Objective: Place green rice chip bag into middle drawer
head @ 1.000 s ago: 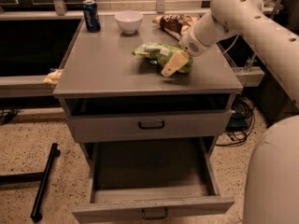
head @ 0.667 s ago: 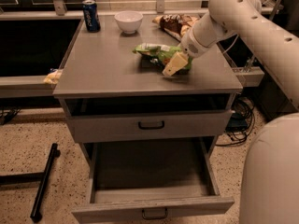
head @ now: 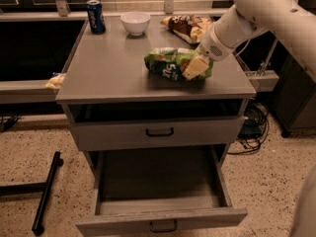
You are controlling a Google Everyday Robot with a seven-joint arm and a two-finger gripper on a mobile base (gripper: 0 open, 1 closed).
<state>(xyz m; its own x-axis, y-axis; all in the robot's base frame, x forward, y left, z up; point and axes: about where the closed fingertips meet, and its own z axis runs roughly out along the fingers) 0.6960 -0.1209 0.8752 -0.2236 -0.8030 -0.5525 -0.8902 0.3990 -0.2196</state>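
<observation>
The green rice chip bag [head: 170, 63] is lime green with white print and lies on the grey cabinet top [head: 113, 65], right of centre. My gripper [head: 195, 68] comes in from the upper right and sits at the bag's right end, touching it. The middle drawer [head: 158, 218] is pulled out below, the lower of the two, and its inside is bare. It has a small dark handle on its front.
The upper grey drawer [head: 159, 131] with a black handle is closed. At the back of the top stand a blue soda can [head: 95, 16], a white bowl [head: 135, 22] and a yellow-and-brown snack bag [head: 189, 27]. A black bar [head: 46, 191] lies on the floor at left.
The gripper has moved slightly at the bag's right end. The bag has shifted a little to the right on the top.
</observation>
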